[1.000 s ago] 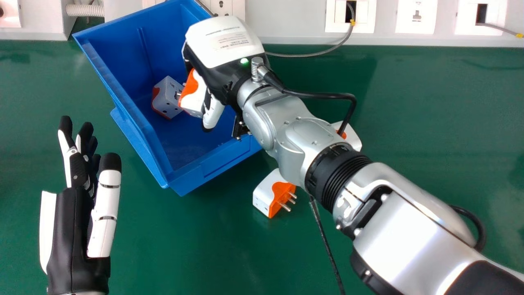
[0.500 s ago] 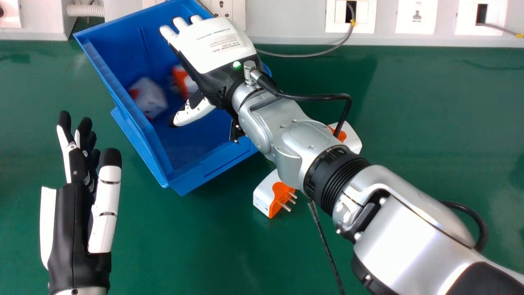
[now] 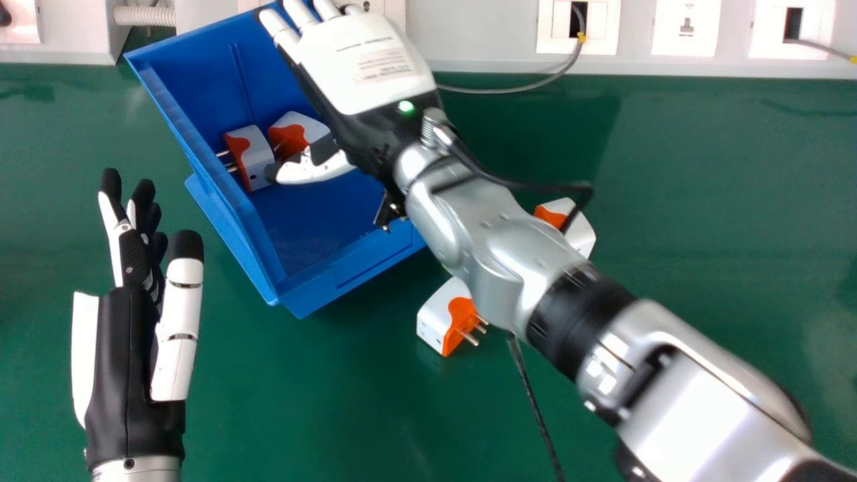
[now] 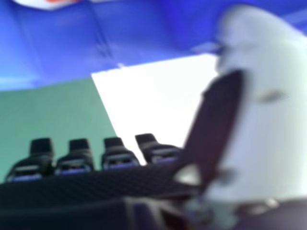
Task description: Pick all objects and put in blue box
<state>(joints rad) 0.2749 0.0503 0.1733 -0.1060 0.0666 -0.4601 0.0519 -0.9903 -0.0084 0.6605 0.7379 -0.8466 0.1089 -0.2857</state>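
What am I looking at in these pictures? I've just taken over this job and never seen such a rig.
This is a humanoid robot with two arms, each ending in a hand. The head view looks forward and down from its head; the right hand view comes from a camera at that hand, its thumb at the right and fingertips below.

On the green table stands a blue box with two white-and-orange plugs inside. Two more lie outside it: a nearer plug and a farther plug, partly behind the right arm.

The right hand is open over the box, the left hand open beside it. Neither holds anything.
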